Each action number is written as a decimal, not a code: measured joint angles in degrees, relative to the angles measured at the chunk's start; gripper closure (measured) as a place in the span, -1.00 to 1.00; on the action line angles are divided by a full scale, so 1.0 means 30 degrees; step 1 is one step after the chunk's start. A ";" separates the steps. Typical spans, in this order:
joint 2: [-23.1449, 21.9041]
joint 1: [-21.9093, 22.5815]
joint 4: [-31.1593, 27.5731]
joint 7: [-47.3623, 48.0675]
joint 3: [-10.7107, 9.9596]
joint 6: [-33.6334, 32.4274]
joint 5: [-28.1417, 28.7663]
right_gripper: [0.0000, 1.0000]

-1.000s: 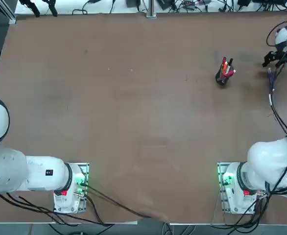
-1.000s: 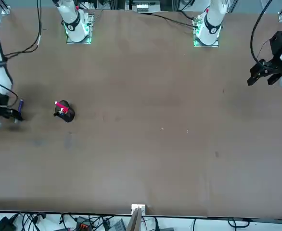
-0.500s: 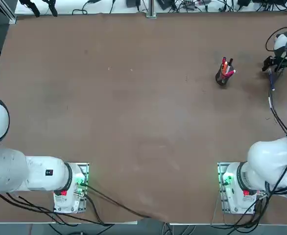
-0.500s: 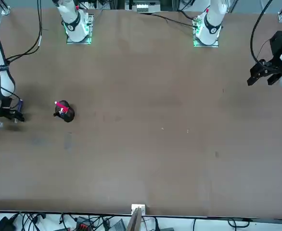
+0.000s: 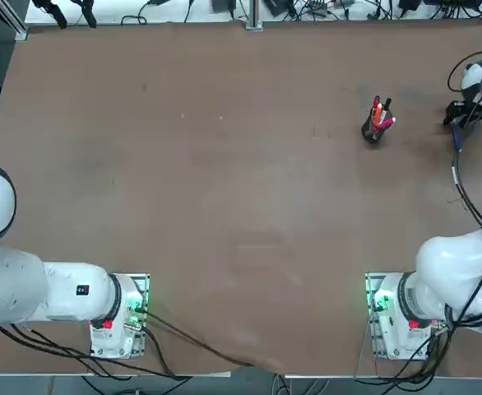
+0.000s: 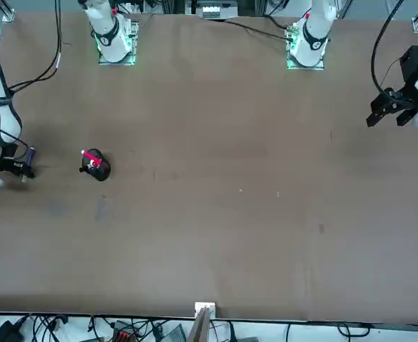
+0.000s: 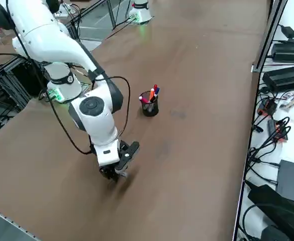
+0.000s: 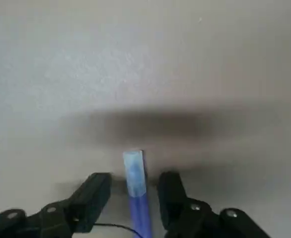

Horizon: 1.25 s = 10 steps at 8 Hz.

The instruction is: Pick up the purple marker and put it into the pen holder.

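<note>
Fingers point(image 8: 93, 196) astride purple marker point(image 8: 140, 203); pens point(image 7: 152, 94) in holder point(image 7: 150, 108).

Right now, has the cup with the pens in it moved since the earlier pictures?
No. The pen holder sits in the same spot on the table, just as far from the right arm's base as before.

Your table point(image 5: 224, 197) from overhead, the black cup point(image 5: 372, 132) of red, orange and pink pens near its far right, your working arm point(image 5: 463, 267) along the right side, black cables point(image 5: 465, 191) running beside it
</note>
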 joint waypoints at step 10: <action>-0.3898 0.0167 0.1257 0.1464 0.2064 -0.6531 0.0009 0.72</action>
